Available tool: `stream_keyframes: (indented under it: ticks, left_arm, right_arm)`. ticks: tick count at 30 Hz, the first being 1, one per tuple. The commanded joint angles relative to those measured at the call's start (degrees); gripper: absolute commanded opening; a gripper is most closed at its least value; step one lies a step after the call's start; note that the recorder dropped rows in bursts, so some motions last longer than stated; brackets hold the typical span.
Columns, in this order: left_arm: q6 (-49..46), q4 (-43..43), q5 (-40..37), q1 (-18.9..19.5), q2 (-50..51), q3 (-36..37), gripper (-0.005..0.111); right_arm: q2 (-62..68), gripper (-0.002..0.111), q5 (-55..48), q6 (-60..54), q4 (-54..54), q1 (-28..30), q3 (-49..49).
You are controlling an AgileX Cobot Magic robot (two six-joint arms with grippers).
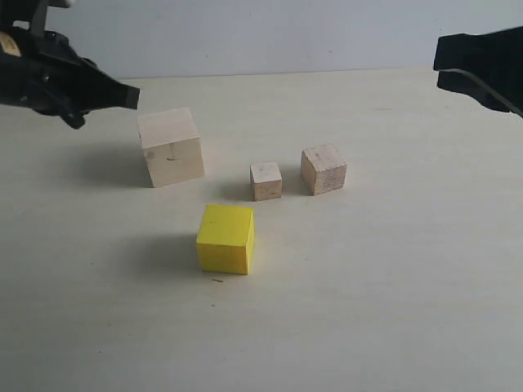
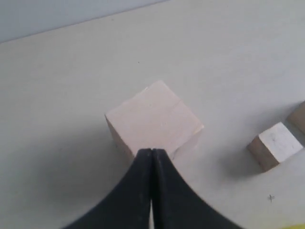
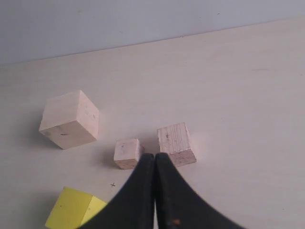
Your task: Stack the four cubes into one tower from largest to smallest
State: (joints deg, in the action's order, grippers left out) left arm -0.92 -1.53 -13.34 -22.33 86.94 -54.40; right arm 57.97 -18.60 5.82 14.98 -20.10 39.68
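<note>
Nearest: yellow cube (image 1: 225, 238), second largest, flat on the pale table (image 1: 392, 310), alone at the front. Behind it, slightly right: smallest wood cube (image 1: 266, 180), with medium-small wood cube (image 1: 324, 169) just beside it on the right, not touching. Left of that pair and a little farther back: large wood cube (image 1: 171, 147), apart from the rest. All four separate, each resting directly on the table, none stacked. Above and left of the large cube: left gripper (image 1: 131, 96), black jaws pressed together, holding nothing, clear of the table. Far right, raised at the back: right gripper (image 3: 155, 157), jaws likewise closed tight, empty.
</note>
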Motion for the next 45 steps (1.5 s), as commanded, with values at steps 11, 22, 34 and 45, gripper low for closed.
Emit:
stream_keyframes:
  ticks: [11,22,34,45]
  left_arm:
    - [3.8,-0.5,-3.5,0.8,22.7,-27.3,0.039]
    - [7.3,-0.5,-14.2,7.8,36.5,-40.5,0.039]
    - [6.9,-3.2,-18.4,8.9,41.1,-40.6,0.039]
    - [-7.9,-15.9,-23.8,6.2,41.5,-40.6,0.039]
  right_arm:
    - [0.1,0.000,-3.7,-0.8,0.1,-0.2,0.4]
    - [0.1,0.000,-8.0,-0.8,0.1,-0.2,0.4]
    - [0.1,0.000,-7.8,-0.2,0.1,-0.2,0.4]
    - [0.1,0.000,-7.8,-0.2,0.1,-0.2,0.4]
